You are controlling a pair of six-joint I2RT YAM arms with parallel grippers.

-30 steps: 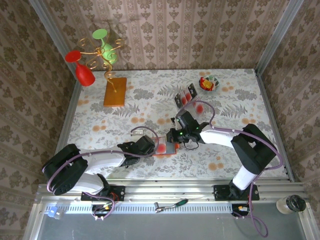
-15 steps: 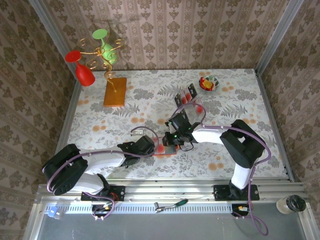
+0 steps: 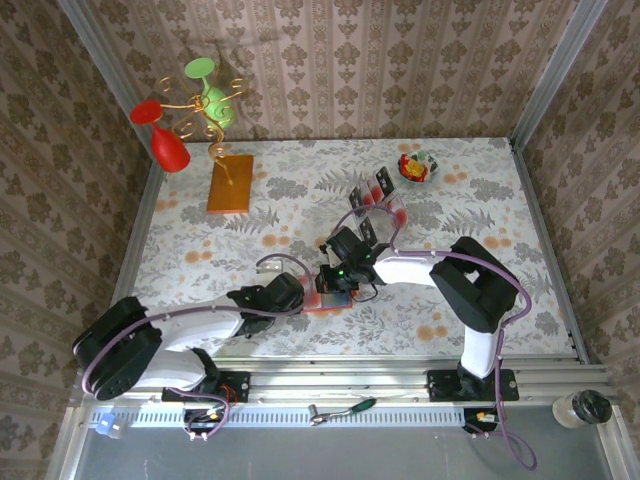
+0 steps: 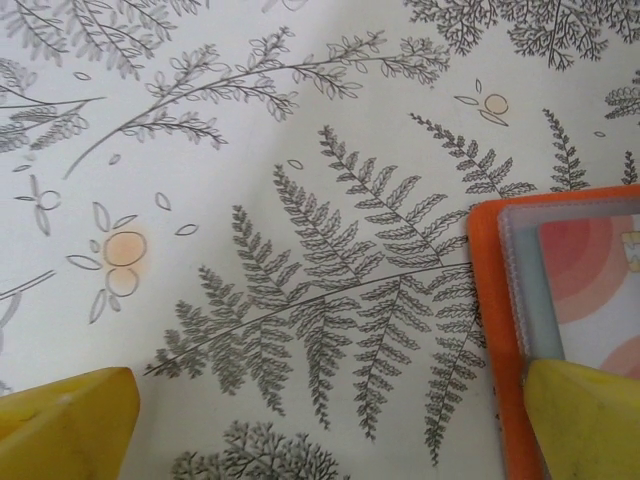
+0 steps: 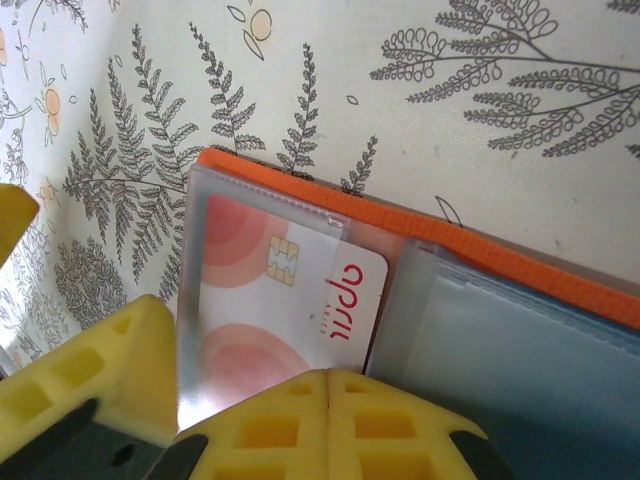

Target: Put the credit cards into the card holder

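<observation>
The orange-red card holder [image 3: 338,304] lies open near the table's front middle, its grey-blue inside [image 5: 520,350] facing up. A pale pinkish card [image 5: 300,290] with red rings sits partly inside the holder's clear sleeve. My right gripper [image 5: 330,385] is shut, its joined yellow fingertips pressing down on the card's near edge. My left gripper [image 4: 330,440] is open; its right finger [image 4: 585,415] rests on the holder's orange edge [image 4: 495,320], its left finger on the cloth. More cards stand in a clear tray [image 3: 372,190] farther back.
An orange-brown board [image 3: 230,183] with a gold wire stand holding red and green glasses sits at the back left. A small bowl [image 3: 418,166] with colourful contents is at the back right. Patterned walls close in three sides.
My right gripper has moved left and nearer, from beside the holder onto it. The left arm has shifted slightly and keeps its finger on the holder's left edge.
</observation>
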